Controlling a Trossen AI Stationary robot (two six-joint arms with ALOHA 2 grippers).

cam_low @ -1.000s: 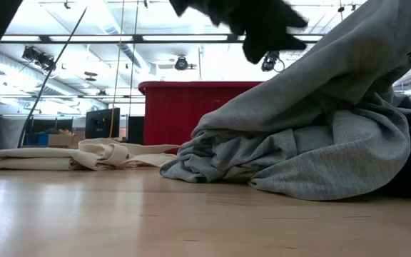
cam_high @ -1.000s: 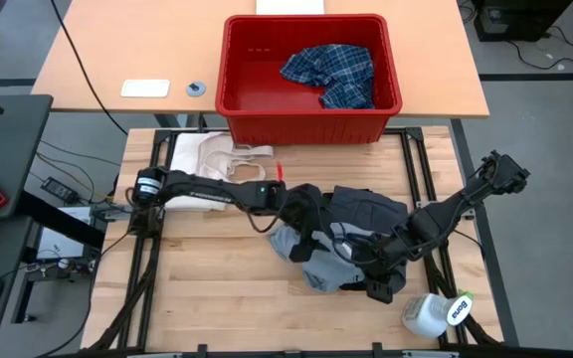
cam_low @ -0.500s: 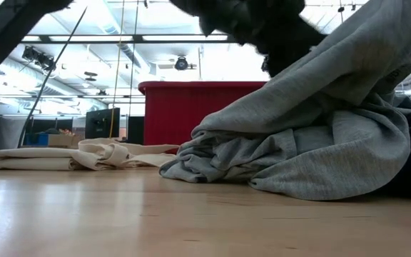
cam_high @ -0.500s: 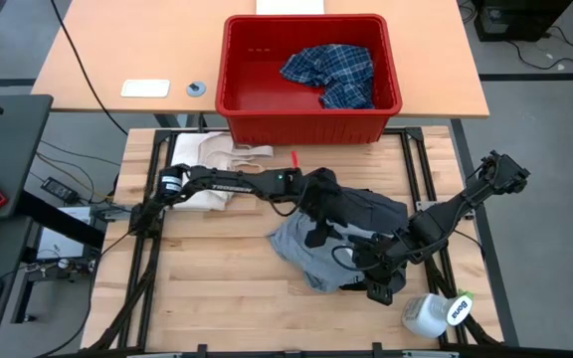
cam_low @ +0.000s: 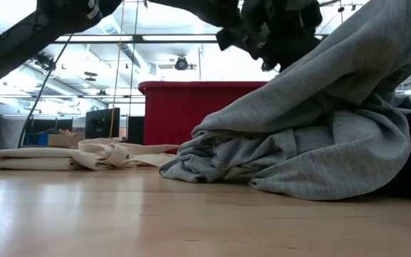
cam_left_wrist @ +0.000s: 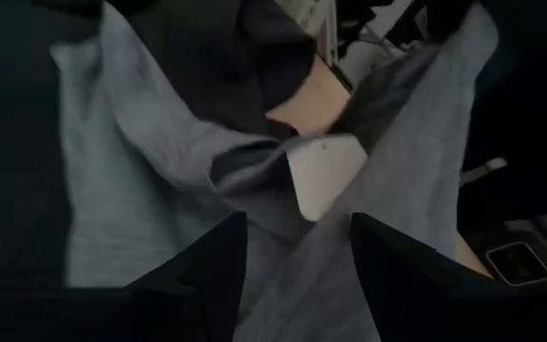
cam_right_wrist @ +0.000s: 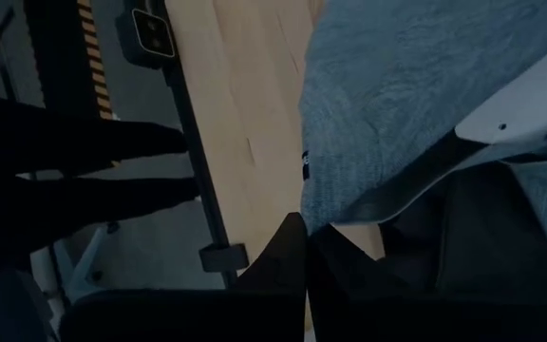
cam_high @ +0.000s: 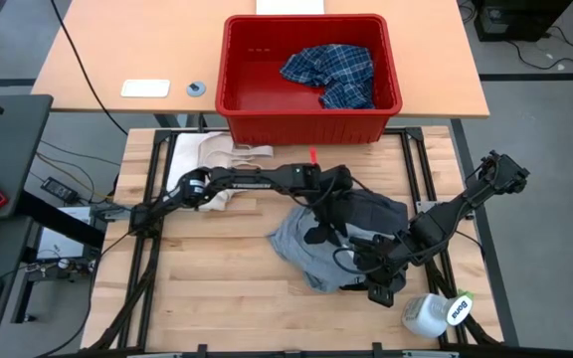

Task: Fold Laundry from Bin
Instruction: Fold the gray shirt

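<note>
A light grey garment (cam_high: pixel 301 249) lies bunched on the wooden table; in the low view one side of it (cam_low: pixel 377 50) rises to the upper right. My right gripper (cam_right_wrist: pixel 304 237) is shut on it, at the near right of the pile (cam_high: pixel 364 264). A dark grey garment (cam_high: pixel 376 209) lies against its far side. My left gripper (cam_left_wrist: pixel 297 228) hangs open over the light grey garment (cam_left_wrist: pixel 141 190), fingers slanting down; I cannot tell whether they touch it. The red bin (cam_high: pixel 311 109) stands beyond the table's far edge with a blue-and-white plaid shirt (cam_high: pixel 331 72) inside. My right gripper pinches the light grey garment at an edge (cam_right_wrist: pixel 335 190) between its two shut fingers, which slant steeply down. One layer or several, I cannot tell. That side of the garment is lifted and slopes up to the gripper, while the rest (cam_low: pixel 262 160) lies in folds on the table.
A cream-white cloth with strap loops (cam_high: pixel 207 157) lies at the table's far left. A white bottle (cam_high: pixel 434 313) lies at the near right corner. Bare wood (cam_high: pixel 217 278) spreads across the near left. A small white pad (cam_high: pixel 145 88) sits on the far desk.
My left gripper has travelled toward the table's right edge, across the far side of the garment pile, sinking a little and tipping further down. The light grey garment has kept its shape, and my right gripper has held still.
</note>
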